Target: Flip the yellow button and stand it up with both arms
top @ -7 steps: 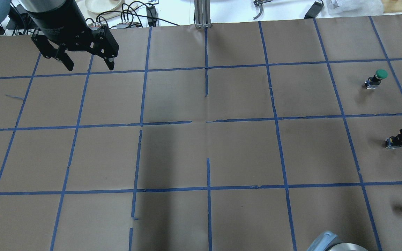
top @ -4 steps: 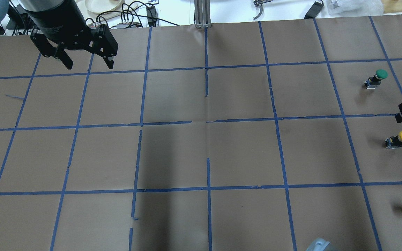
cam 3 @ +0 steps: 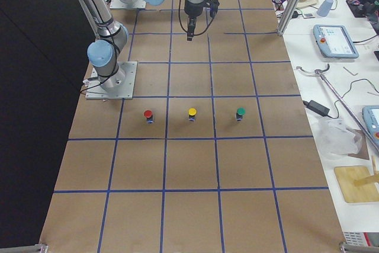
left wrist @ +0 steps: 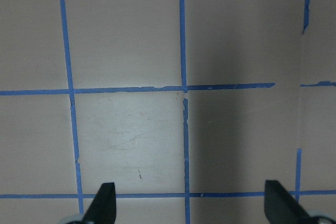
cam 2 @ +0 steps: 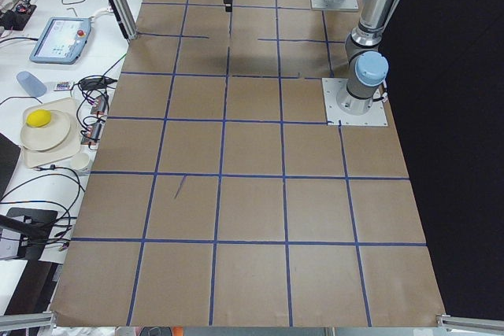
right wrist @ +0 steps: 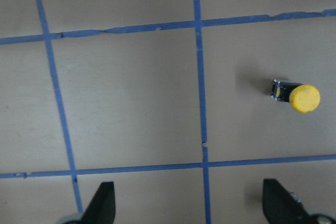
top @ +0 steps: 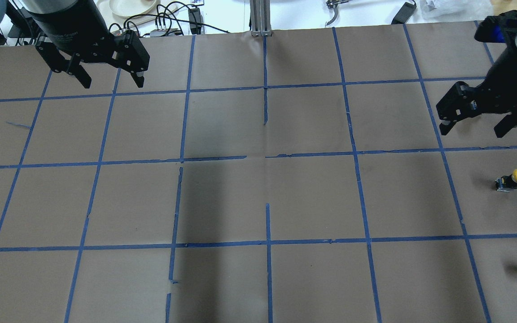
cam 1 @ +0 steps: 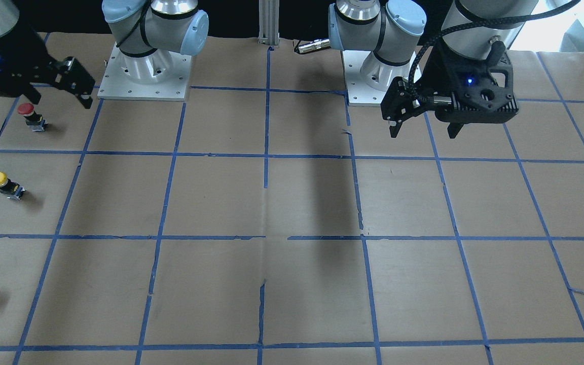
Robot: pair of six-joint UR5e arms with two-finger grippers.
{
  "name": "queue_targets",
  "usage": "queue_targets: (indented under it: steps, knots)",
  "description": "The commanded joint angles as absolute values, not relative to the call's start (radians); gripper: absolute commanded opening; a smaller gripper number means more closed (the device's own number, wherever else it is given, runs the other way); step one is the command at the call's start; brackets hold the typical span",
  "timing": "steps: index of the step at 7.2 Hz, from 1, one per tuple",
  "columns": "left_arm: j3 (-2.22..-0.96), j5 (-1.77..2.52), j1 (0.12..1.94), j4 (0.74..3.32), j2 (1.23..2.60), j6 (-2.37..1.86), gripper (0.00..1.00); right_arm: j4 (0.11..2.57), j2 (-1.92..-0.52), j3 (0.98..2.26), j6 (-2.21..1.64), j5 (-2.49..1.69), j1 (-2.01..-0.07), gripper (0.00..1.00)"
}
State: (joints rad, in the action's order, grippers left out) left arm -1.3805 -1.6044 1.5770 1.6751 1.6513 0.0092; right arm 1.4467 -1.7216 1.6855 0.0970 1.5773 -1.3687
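Note:
The yellow button (top: 514, 179) stands with its cap up on the brown paper at the table's right side. It also shows in the front-facing view (cam 1: 3, 183), the right side view (cam 3: 192, 114) and the right wrist view (right wrist: 296, 97). My right gripper (top: 473, 128) is open and empty, raised above the table and beyond the button, apart from it; it shows too in the front-facing view (cam 1: 59, 99). My left gripper (top: 112, 83) is open and empty, raised at the far left, and shows in the front-facing view (cam 1: 424, 133) as well.
A red button (cam 3: 148, 114) and a green button (cam 3: 240, 112) stand on either side of the yellow one. In the overhead view my right gripper hides the green one. Cables and a plate (top: 130, 6) lie beyond the table's far edge.
My right gripper's finger was at the yellow button a second ago. It has since drawn off, risen and moved toward the table's far side. The button stays standing. The left gripper has barely moved.

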Motion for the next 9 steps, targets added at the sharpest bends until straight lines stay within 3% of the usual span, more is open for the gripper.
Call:
queue_targets:
  steps: [1, 9]
  knots:
    - [-1.381, -1.605, 1.575, 1.675, 1.652, 0.009, 1.0, 1.417, -1.76, 1.687, -0.061, 1.577, -1.526, 1.0]
    - [-1.381, -1.605, 1.574, 1.675, 1.651, 0.009, 1.0, 1.422, -1.733, 1.686, -0.061, 1.574, -1.534, 1.0]
